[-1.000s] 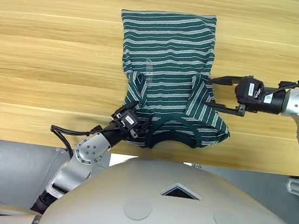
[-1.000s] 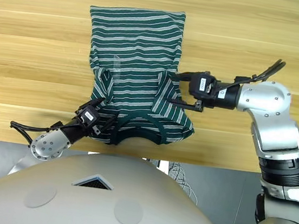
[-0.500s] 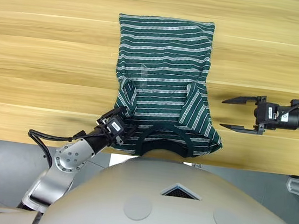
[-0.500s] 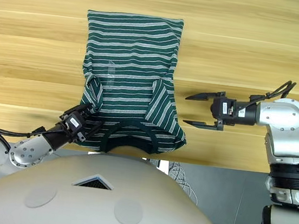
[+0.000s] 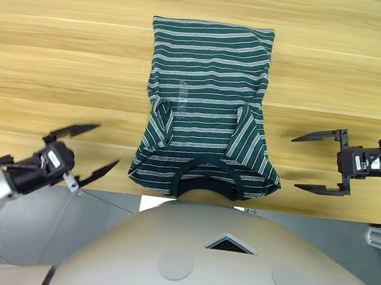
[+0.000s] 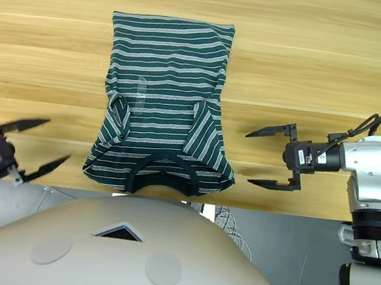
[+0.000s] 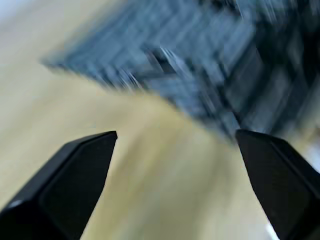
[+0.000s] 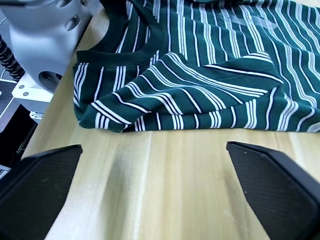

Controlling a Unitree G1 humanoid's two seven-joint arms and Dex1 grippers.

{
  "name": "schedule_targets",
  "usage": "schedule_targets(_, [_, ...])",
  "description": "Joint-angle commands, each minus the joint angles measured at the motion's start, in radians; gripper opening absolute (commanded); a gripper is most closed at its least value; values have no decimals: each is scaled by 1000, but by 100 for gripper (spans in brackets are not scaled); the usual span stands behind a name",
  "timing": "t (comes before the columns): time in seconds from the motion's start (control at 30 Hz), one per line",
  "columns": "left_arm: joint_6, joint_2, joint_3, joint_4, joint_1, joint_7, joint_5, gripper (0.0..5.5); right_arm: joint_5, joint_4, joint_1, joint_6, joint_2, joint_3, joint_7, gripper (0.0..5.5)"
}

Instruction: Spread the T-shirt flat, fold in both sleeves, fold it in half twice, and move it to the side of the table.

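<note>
A dark green T-shirt (image 5: 206, 96) with white stripes lies flat on the wooden table (image 5: 63, 50), collar toward the near edge and both sleeves folded in over the body. It also shows as the T-shirt (image 8: 200, 75) in the right wrist view and blurred (image 7: 200, 60) in the left wrist view. My left gripper (image 5: 91, 150) is open, off to the left of the shirt's near corner, holding nothing. My right gripper (image 5: 310, 163) is open to the right of the shirt, near the table's front edge, also with nothing in it.
Bare wood stretches to the left and right of the shirt and beyond its far hem. The table's front edge (image 5: 33, 180) runs just under the collar, with grey floor (image 5: 0, 216) below it.
Both grippers have let go of the shirt and drawn away from it, the left one out to the left, the right one to the right. The shirt has settled flat.
</note>
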Motion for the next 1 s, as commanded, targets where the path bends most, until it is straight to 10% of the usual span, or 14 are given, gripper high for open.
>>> schedule_targets(0.03, [-144, 98, -34, 182, -46, -21, 189, 424, -72, 16, -72, -40, 71, 58, -43, 540])
schedule_targets(0.3, [-170, 114, -198, 208, -271, 20, 264, 424, -201, 23, -92, -88, 108, 173, -89, 540])
schedule_targets(0.7, [-65, 180, -73, 51, -243, -96, -1, 424, -217, -28, -71, -73, 93, 212, -169, 540])
schedule_targets(1.0, [-97, 153, -212, 135, -346, -74, 122, 427, -207, -49, -75, 4, 99, 234, -218, 377])
